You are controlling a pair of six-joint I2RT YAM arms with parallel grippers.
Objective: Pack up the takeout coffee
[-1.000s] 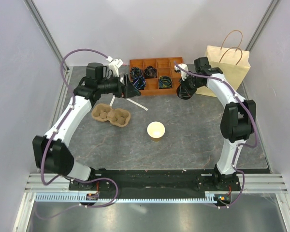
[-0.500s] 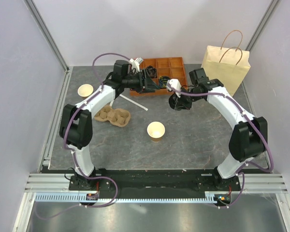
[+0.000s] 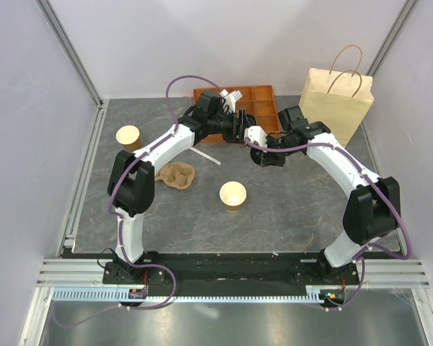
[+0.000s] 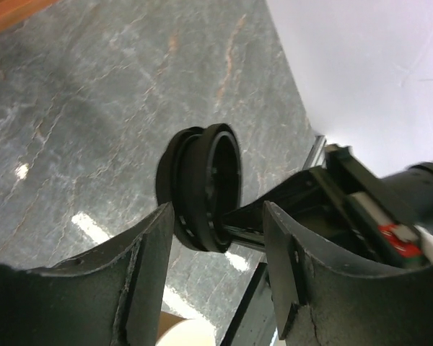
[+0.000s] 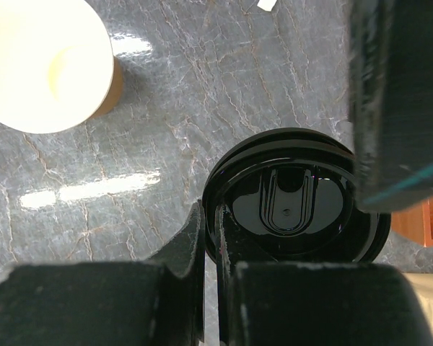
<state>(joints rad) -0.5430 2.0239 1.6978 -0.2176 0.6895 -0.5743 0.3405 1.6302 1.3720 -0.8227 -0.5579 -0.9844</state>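
Observation:
My right gripper (image 5: 211, 216) is shut on the rim of two stacked black lids (image 5: 296, 194), held on edge above the table. In the top view that gripper (image 3: 263, 153) is just in front of the orange tray. My left gripper (image 4: 220, 216) is open, its fingertips a short way from the black lids (image 4: 202, 186), which it does not touch. From above, the left gripper (image 3: 239, 125) faces the right one. A lidless brown paper cup (image 3: 232, 194), cream inside, stands mid-table. A like cup (image 3: 128, 135) stands at the far left. No cup wears a lid, so the takeout coffee cannot be told apart.
A tan paper bag (image 3: 339, 101) with handles stands at the back right. The orange compartment tray (image 3: 256, 97) lies at the back, partly under the left arm. The pulp cup carrier (image 3: 177, 175) and a white straw (image 3: 206, 155) lie on the left half.
My left arm swung right, from above the carrier past the tray toward the right gripper, and its jaws narrowed. The right gripper carried the lids toward the front. The far-left cup came into view.

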